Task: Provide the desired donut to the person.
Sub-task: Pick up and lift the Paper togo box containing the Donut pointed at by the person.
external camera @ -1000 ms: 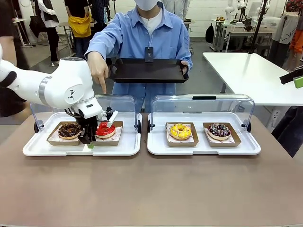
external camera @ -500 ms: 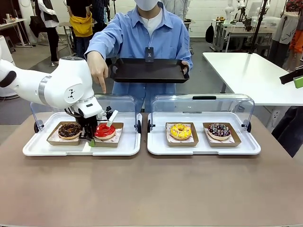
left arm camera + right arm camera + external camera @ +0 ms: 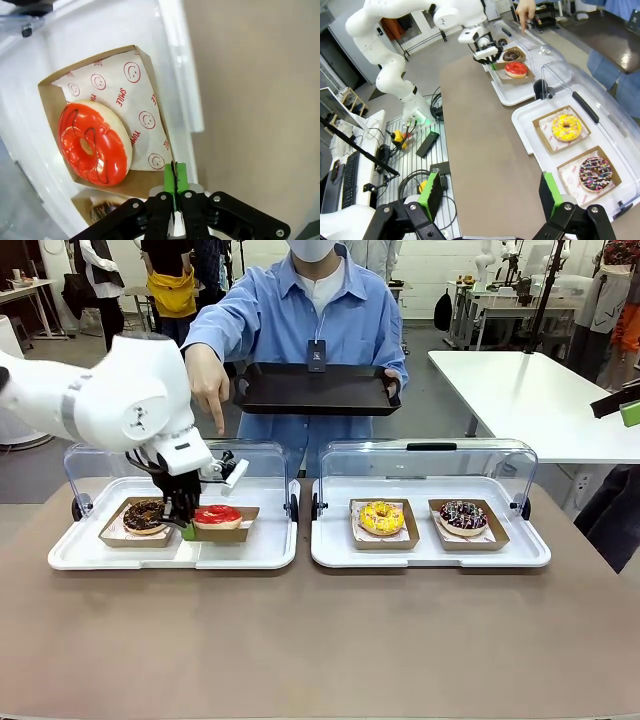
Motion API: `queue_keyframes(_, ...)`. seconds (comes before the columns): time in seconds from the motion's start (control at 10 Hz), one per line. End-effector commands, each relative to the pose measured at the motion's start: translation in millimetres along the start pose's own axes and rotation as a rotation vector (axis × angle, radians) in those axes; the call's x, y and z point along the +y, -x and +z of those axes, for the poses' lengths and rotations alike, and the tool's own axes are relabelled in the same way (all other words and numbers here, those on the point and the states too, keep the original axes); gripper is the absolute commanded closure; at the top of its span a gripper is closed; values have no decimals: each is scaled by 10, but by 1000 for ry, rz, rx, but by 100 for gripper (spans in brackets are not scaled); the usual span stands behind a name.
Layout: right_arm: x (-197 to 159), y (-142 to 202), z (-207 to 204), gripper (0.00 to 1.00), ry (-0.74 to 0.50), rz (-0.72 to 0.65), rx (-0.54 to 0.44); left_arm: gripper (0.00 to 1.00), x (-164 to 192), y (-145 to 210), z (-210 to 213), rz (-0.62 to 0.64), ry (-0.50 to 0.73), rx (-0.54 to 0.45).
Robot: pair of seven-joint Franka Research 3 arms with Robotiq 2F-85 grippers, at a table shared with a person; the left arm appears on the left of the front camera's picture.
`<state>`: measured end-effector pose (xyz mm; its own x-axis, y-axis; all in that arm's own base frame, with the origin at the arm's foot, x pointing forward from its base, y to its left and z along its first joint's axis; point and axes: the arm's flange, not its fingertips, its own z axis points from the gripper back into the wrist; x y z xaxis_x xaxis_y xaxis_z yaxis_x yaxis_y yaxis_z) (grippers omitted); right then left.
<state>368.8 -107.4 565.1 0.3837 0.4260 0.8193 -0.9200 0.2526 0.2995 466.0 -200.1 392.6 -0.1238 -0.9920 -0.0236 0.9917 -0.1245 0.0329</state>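
A red-glazed donut (image 3: 217, 515) lies in a brown cardboard tray (image 3: 243, 512) on the left white tray (image 3: 70, 555). My left gripper (image 3: 187, 530) is shut on that cardboard tray's near edge. In the left wrist view the green pads (image 3: 180, 176) pinch the cardboard rim (image 3: 150, 176) beside the red donut (image 3: 95, 145). The person (image 3: 300, 310) stands across the table, points a finger (image 3: 215, 425) down at the left tray and holds a black tray (image 3: 315, 390). My right gripper (image 3: 491, 195) hangs open high above the table.
A chocolate donut (image 3: 146, 513) sits left of the red one. The right white tray (image 3: 430, 558) holds a yellow donut (image 3: 381, 516) and a sprinkled dark donut (image 3: 462, 514). Clear lids (image 3: 430, 455) stand open behind both trays. Brown tabletop (image 3: 320, 640) lies in front.
My left gripper has shut on the cardboard tray's edge and risen a little. The red donut's tray has tipped up and shifted slightly with it.
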Motion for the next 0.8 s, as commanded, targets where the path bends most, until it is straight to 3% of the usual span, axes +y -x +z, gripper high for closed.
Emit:
queue_keyframes(0.0,-10,1,-2,0,-14,13,-17,100,-425,8,508,24,37,16)
queue_keyframes(0.4,-10,1,-2,0,-14,13,-17,100,-954,-53,1264,16,-53,34)
queue_keyframes(0.7,-10,1,-2,0,-14,13,-17,100,-1011,-99,1952,60,-166,-2)
